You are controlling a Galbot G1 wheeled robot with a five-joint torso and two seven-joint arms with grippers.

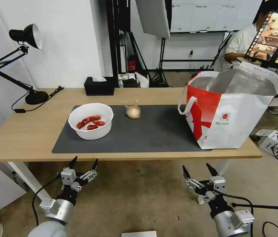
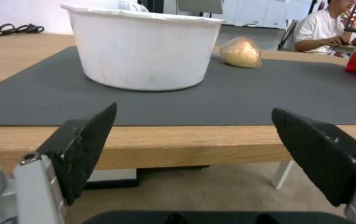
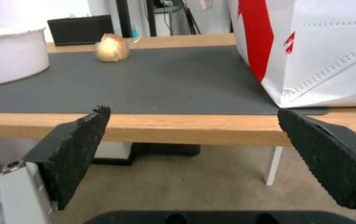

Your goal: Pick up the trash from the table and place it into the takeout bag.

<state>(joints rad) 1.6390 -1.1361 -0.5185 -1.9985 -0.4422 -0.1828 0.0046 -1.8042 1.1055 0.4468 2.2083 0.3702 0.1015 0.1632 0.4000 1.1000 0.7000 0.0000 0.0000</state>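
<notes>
While both arms hang below the near edge of the table point(image 1: 30, 138), its top carries only a few things. The dark grey mat point(image 1: 155, 131) lies lengthwise along the table and serves as the landmark. On the mat's left part stands the white bowl point(image 1: 91, 121), upright, with red crayfish shells point(image 1: 91, 122) inside. Behind the mat's middle, close to its far edge, sits the small knotted clear bag point(image 1: 133, 111), its knot pointing up and away from the robot. The takeout bag point(image 1: 234, 108) stands upright on the mat's right end, mouth open upward, its silver lining showing and 1 white loop handle point(image 1: 186, 104) hanging on the side that faces the bowl. Between bowl and takeout bag the mat is bare, a wide open stretch reaching the mat's near edge. A black tissue box point(image 1: 99, 86) rests beyond the mat's far left corner, and a black desk lamp point(image 1: 17, 62) stands left of the mat.

The left gripper point(image 1: 83, 163) hovers below the table edge in front of the bowl, its 2 fingers spread apart and holding nothing. The right gripper point(image 1: 198, 170) hovers below the edge in front of the takeout bag, fingers likewise spread and empty.
</notes>
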